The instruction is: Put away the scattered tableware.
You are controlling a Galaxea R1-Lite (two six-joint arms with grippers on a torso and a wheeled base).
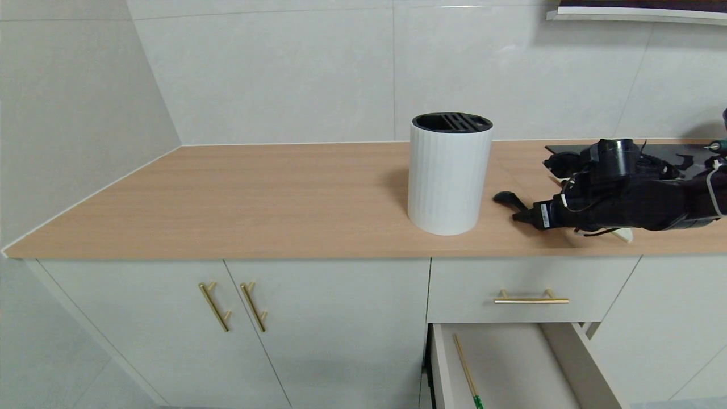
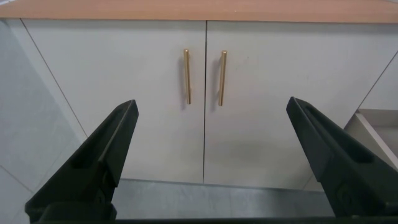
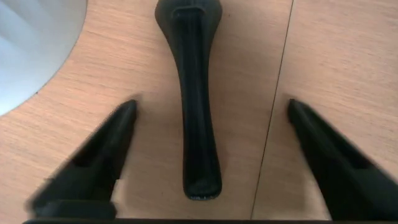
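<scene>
A black utensil handle (image 1: 504,197) lies flat on the wooden counter (image 1: 255,193), just right of a white ribbed holder (image 1: 448,176) with a black slotted top. My right gripper (image 1: 518,216) hovers low over that handle, open. In the right wrist view the handle (image 3: 198,93) runs between the two spread fingers of the right gripper (image 3: 210,106), apart from both, and the holder's edge (image 3: 31,43) shows in the corner. The rest of the utensil sticks out to the left of my right gripper. My left gripper (image 2: 211,104) is open and holds nothing, below counter height in front of the cabinet doors (image 2: 205,124).
A pale object (image 1: 622,234) pokes out from under my right arm near the counter's front edge. A dark cooktop (image 1: 554,149) sits at the back right. Below, a drawer (image 1: 511,363) stands pulled out with chopsticks (image 1: 466,369) inside. The counter's left half is bare wood.
</scene>
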